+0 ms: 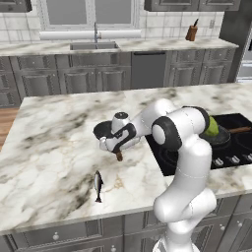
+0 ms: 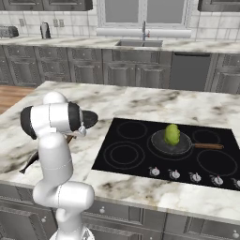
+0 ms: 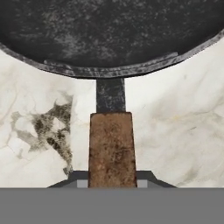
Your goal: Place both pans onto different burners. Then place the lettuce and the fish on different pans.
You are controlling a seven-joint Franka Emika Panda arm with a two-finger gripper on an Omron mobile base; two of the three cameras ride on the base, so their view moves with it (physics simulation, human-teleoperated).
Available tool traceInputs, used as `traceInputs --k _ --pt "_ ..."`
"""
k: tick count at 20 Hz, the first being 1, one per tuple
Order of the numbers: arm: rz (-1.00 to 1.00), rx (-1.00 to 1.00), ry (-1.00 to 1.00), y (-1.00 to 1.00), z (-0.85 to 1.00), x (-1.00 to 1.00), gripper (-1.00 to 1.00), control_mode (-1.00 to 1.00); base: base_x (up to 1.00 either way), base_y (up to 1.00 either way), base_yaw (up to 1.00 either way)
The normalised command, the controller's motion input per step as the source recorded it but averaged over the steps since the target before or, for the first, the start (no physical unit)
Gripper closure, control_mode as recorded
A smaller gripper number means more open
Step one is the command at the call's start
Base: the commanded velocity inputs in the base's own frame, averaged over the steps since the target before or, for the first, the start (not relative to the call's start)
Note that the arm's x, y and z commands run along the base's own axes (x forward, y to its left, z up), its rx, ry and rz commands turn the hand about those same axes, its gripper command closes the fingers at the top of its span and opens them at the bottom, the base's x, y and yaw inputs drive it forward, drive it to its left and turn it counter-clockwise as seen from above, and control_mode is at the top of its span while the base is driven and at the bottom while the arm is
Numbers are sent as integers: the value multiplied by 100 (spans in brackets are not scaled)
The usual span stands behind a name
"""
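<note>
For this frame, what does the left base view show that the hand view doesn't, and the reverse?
Left base view alone: the fish lying on the marble counter, and the lettuce in the pan on the cooktop, on the black cooktop.

Hand view alone: the gripper shut on the brown wooden handle, close up, with a fingertip on each side.

Both: the second pan, off the burners, on the counter.

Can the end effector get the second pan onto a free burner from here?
Probably yes. The end effector is shut on the handle of the pan on the counter, and the cooktop's near-left burner beside it lies bare.
</note>
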Motion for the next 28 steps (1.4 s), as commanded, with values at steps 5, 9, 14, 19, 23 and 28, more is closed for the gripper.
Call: traceInputs --k 5,9,14,19,23,28 --pt "0 0 -1 0 35 -1 100 -100 0 0 0" --pt "0 0 -3 -2 48 -13 100 -100 0 0 0" --pt "0 0 -8 -3 43 -27 100 -100 0 0 0" --pt "0 0 -13 -2 29 -34 100 -100 0 0 0" --pt "-4 0 -3 -15 30 -37 100 -100 0 0 0" --pt "-6 0 0 -25 30 -37 100 -100 0 0 0"
